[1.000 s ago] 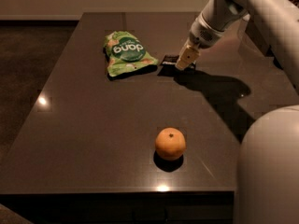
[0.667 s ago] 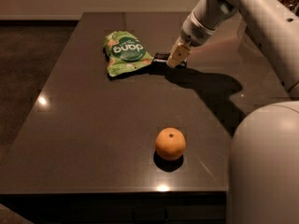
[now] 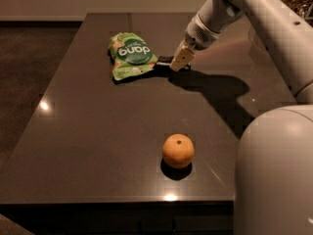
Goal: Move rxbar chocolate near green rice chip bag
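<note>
The green rice chip bag (image 3: 130, 54), crinkled with a dark round "dang" logo, lies on the dark table (image 3: 98, 131) at the back left. The rxbar chocolate (image 3: 163, 60), a small black bar, sits low at the table surface right beside the bag's right edge. It sticks out leftward from my gripper (image 3: 179, 60). The gripper is opening at the bar's right end, and its tan fingers (image 3: 180, 58) point down. The right part of the bar is hidden by the fingers.
A round orange fruit (image 3: 178, 151) sits near the table's front edge, right of centre. My white arm (image 3: 254, 13) reaches in from the upper right, and the robot's white body (image 3: 276, 170) fills the lower right corner.
The gripper has moved left with the black bar, bringing it from a short gap away up to the green bag's right edge. The orange and the bag have not moved.
</note>
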